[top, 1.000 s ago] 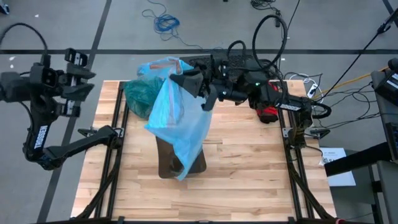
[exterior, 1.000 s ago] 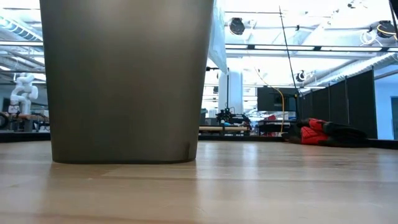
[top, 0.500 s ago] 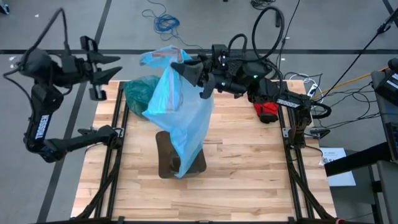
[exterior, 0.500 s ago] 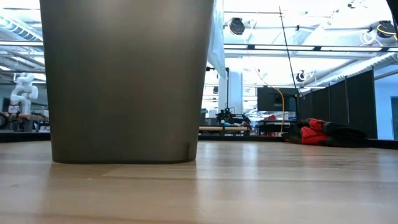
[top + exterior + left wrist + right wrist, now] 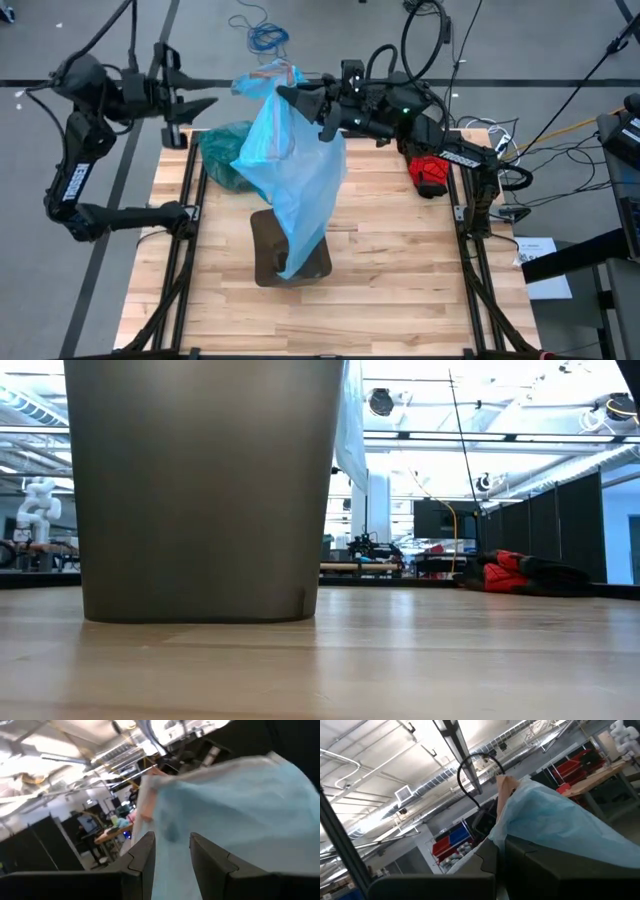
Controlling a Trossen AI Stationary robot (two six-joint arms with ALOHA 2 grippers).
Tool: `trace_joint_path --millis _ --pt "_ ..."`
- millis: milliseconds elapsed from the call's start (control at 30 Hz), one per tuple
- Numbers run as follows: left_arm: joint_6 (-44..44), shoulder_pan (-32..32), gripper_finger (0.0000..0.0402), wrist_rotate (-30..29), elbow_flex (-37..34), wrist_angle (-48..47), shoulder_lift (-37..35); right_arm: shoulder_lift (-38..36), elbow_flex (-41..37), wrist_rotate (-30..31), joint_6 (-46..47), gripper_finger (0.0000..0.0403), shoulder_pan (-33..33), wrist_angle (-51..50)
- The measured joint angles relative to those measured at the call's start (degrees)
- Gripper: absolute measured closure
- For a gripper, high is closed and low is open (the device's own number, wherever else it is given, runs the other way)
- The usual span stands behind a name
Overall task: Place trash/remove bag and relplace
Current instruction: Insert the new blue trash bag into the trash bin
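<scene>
Sky-blue bag [image 5: 292, 180] hangs over the bin [image 5: 268, 262] from the clamped right claw [image 5: 287, 98]; left claw [image 5: 205, 97], parted, empty, at nine o'clock. Green bag [image 5: 226, 152] lies on the desk [image 5: 400, 280] behind. Plastic could slip free.

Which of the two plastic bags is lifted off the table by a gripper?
The pale sky-blue bag: the right gripper is shut on its top, so it hangs over the brown bin. The dark teal-green bag lies crumpled on the table, ungripped.
</scene>
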Motion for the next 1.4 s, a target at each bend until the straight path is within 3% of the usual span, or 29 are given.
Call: trace_joint_path --millis 167,400,633,900,1100,1400 --pt "-8.6 -0.6 0.0283 -3.2 5.3 -2.7 6.0 0.0 0.0 -1.9 0.7 0.0403 -0.5 -0.3" --pt "-8.6 -1.0 0.0283 -3.5 10.5 -11.5 12.8 0.0 0.0 -5.3 2.3 0.0403 -0.4 -0.6" --pt "-8.5 -1.5 0.0283 -3.6 13.6 -9.7 12.9 0.0 0.0 -7.8 3.5 0.0403 0.0 -0.6" --pt "-5.0 -2.4 0.0283 0.2 15.9 -14.4 12.2 0.0 0.0 -8.8 3.1 0.0403 0.0 -0.6" --pt "6.6 -5.8 0.0283 -10.4 15.9 -20.1 10.8 0.0 0.0 -8.9 2.5 0.0403 0.0 -0.5" --pt "10.8 -12.9 0.0283 -20.9 15.9 -21.0 14.4 0.0 0.0 -9.0 2.4 0.0403 0.0 -0.6"
